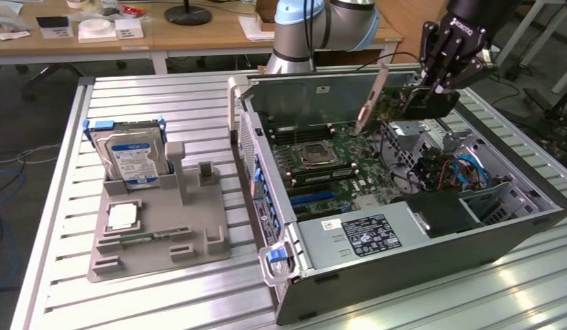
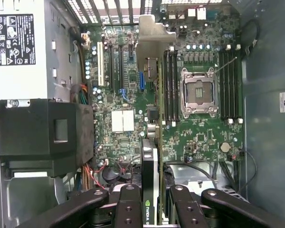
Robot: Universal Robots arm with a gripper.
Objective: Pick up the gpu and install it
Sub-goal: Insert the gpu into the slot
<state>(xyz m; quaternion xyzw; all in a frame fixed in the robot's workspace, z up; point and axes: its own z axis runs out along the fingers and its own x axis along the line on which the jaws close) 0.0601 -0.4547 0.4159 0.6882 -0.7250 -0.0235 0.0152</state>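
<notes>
The ribbed aluminium worktop [image 1: 155,302] carries an open, boxy grey steel computer case [image 1: 431,254] with its green motherboard [image 1: 357,192] exposed. Farther back, the black pincer [image 1: 431,93] is clamped on the gpu [image 1: 396,103]. The card is a thin green board with a black cooler and a pale metal bracket, held on edge above the motherboard.

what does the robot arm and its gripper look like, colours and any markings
The arm is silver-grey and tubular, with a pale blue cap on its joint. The gripper is black, with small white lettering on its body. In the wrist view its fingers are black jointed links with round pivot pins.
</notes>
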